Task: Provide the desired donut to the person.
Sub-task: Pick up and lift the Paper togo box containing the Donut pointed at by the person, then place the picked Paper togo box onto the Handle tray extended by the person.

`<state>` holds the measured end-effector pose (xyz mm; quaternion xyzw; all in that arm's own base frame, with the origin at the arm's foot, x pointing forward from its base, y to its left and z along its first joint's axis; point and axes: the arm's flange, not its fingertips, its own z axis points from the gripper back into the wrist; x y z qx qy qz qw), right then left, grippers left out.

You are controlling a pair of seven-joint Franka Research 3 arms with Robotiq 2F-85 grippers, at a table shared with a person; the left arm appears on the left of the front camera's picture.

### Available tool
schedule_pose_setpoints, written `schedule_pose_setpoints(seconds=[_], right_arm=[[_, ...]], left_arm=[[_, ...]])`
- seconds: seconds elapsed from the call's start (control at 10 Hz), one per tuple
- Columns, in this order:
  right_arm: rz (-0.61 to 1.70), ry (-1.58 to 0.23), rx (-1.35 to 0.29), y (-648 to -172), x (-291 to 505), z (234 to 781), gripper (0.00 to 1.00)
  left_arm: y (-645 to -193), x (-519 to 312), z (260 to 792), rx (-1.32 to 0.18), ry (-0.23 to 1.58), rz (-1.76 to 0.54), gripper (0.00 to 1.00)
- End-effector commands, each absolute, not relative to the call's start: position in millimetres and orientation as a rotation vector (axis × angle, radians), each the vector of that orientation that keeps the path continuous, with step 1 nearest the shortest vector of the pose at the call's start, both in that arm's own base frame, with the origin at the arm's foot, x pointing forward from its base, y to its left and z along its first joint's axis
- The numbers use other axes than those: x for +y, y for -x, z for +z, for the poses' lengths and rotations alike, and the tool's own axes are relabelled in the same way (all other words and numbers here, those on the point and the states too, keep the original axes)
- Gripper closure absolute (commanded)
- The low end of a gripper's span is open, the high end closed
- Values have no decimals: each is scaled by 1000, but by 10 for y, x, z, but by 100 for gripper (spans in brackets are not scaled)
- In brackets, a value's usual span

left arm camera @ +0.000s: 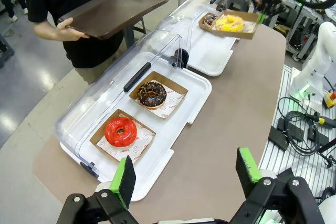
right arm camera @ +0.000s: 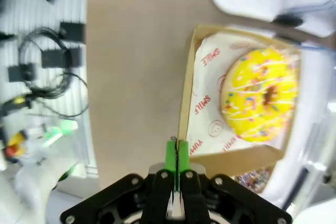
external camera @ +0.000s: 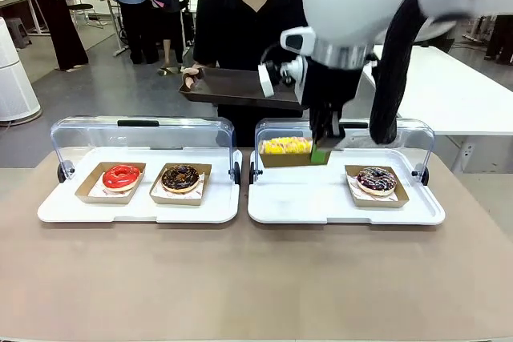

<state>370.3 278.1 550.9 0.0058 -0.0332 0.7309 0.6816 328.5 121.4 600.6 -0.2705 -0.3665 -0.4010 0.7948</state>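
Since your right gripper point(external camera: 322, 151) is pinched shut on wall of box point(external camera: 282, 159), yellow donut point(external camera: 286, 146) lies left of jaws, over far side of white tray point(external camera: 321, 207). Person point(external camera: 240, 30) holds brown tray point(external camera: 228, 86) beyond (left gripper point(left arm camera: 186, 174) wide open, empty, farther off).

two white trays point(external camera: 140, 212) (clear lids point(external camera: 140, 130) raised) on brown table point(external camera: 256, 286)

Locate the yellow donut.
Front view, right of centre: yellow donut in its box, rim pinched by the right pincer, over the right tray's far-left corner, left of the dark donut.
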Motion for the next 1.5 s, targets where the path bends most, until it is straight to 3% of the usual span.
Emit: schedule_pose_setpoints(seconds=[0.0, 0.3, 0.6, 1.4], right_arm=[[1622, 83, -86, -3681, 2905, 5943, 100], [1617, 136, -123, -3700, 3086, 6478, 100], [1626, 147, -119, -3876, 3128, 6450, 100], [1630, 111, -146, -3743, 3037, 6527, 100]], left_arm=[[-3282, 1208, 6022, -790, 590, -864, 0], [-3282, 1208, 6022, -790, 590, -864, 0], [-3282, 1208, 6022, -790, 590, -864, 0], [-3282, 1208, 6022, -790, 590, -864, 0]])
